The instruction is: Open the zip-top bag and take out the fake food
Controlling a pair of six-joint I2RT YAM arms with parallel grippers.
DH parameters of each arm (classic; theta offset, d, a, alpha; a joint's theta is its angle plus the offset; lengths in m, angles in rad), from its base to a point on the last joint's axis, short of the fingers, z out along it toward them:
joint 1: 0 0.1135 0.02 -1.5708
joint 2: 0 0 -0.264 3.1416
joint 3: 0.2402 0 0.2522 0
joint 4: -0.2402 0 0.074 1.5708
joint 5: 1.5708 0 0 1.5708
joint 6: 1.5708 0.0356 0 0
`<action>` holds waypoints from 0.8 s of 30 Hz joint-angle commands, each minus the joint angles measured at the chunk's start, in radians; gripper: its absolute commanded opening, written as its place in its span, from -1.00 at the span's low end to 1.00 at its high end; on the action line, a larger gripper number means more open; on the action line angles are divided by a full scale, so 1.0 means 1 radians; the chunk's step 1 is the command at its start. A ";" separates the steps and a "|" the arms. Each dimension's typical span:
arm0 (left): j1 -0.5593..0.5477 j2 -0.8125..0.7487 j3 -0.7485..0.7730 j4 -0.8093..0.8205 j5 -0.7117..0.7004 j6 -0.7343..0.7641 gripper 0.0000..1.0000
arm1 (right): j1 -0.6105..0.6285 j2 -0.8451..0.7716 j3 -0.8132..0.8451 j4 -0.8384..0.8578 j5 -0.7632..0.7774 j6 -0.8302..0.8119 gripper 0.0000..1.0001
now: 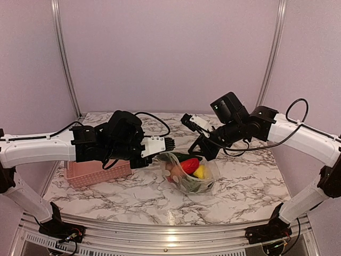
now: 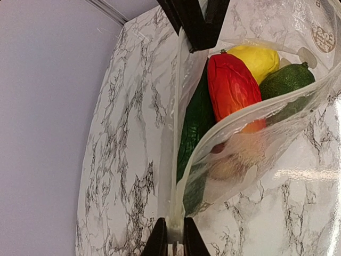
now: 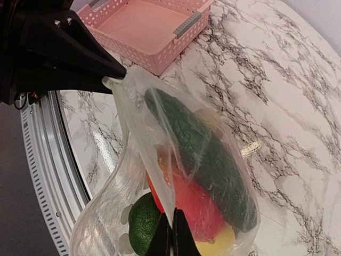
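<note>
Top view: pink basket point(image 1: 101, 173) mostly hidden behind the left arm; only its near wall and part of its inside show.

Left wrist view: left pincer point(image 2: 173, 228) cut off by the frame edge at 6 o'clock, right pincer point(image 2: 200, 45) at 12 o'clock. Zip-top bag point(image 2: 277, 114) runs out of frame at 3 o'clock. Pale piece point(image 2: 232, 162) of the fake food point(image 2: 234, 85) blurred behind plastic, kind not identifiable. Round print point(image 2: 323, 37) unreadable.

Right wrist view: bag and yellow piece point(image 3: 213, 246) cut off at 6 o'clock; basket cut off at 12 o'clock.
</note>
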 commanded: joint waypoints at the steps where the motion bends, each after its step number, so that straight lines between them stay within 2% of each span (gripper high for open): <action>1: 0.033 -0.043 -0.037 -0.056 -0.040 0.007 -0.96 | -0.033 -0.044 -0.019 -0.023 -0.012 0.001 -1.00; 5: 0.054 -0.057 -0.056 -0.037 -0.058 0.002 -0.95 | -0.036 -0.050 -0.027 -0.024 -0.014 0.003 -1.00; 7: 0.061 -0.061 -0.059 -0.002 -0.075 -0.023 -0.84 | -0.035 -0.040 -0.017 -0.024 -0.022 0.009 -1.00; 8: 0.061 -0.061 -0.055 0.017 -0.088 -0.042 -0.76 | -0.035 -0.028 -0.008 -0.024 -0.028 0.015 -1.00; 12: 0.061 -0.059 -0.010 0.064 -0.154 -0.191 -0.15 | -0.036 0.025 0.070 -0.004 -0.068 0.055 -1.00; 17: 0.061 -0.129 -0.013 0.078 -0.175 -0.495 0.54 | -0.035 0.104 0.154 0.049 -0.147 0.133 -1.00; 19: 0.061 -0.175 -0.034 0.079 -0.176 -0.693 0.80 | -0.035 0.136 0.177 0.058 -0.164 0.145 -1.00; 20: 0.061 -0.201 -0.045 0.072 -0.170 -0.773 0.88 | -0.035 0.149 0.185 0.063 -0.171 0.151 -1.00; 24: 0.061 -0.279 -0.083 0.009 -0.208 -1.110 0.98 | -0.036 0.179 0.202 0.106 -0.188 0.186 -1.00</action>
